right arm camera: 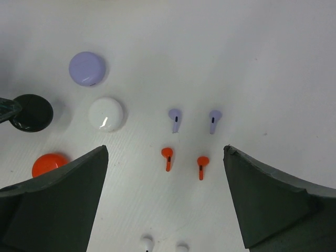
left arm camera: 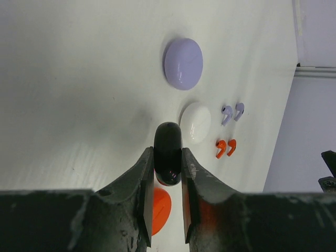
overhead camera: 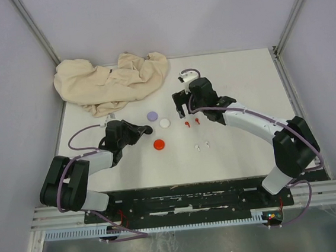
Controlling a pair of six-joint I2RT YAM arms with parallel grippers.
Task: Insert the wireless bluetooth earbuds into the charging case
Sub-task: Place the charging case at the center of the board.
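While left fingers (left arm camera: 140,185) clamp black disc (left arm camera: 168,151) | right fingers (right arm camera: 63,191) spread | white table (overhead camera: 245,97), pale walls (overhead camera: 175,15)

Pretty clearly a robotics lab test cell, not anyone's home. You've got 2 robot arms, the left arm (overhead camera: 72,177) and the right arm (overhead camera: 257,124), bolted to a black base plate (overhead camera: 187,198) on aluminium rails (overhead camera: 188,215) along the near edge of a bare white tabletop (overhead camera: 247,148). Plain pale panels (overhead camera: 9,87) box in 3 sides, held by metal posts (overhead camera: 33,29). Purple cables (overhead camera: 85,130) loop off the arms.
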